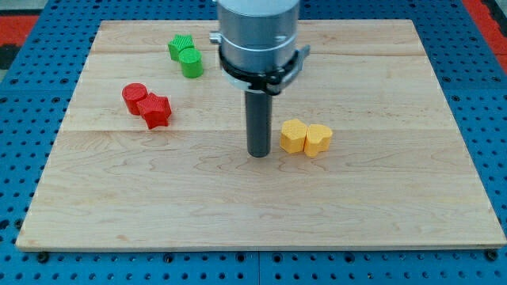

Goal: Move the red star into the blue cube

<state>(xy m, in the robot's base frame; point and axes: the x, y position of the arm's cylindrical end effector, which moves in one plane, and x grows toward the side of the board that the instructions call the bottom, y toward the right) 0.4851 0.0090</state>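
Currently my tip (pixel 259 153) rests on the surface (pixel 380 198) at frame centre, just left of two yellow blocks (pixel 306 138). No gripper exists, so its state cannot be told. Red star (pixel 157 111) lies left, touching a red cylinder (pixel 134 98). No blue cube is visible.

On my wooden table (pixel 380 214) lie a red star (pixel 157 111) touching a red cylinder (pixel 135 97), two green blocks (pixel 186 57), and two yellow blocks (pixel 306 138).
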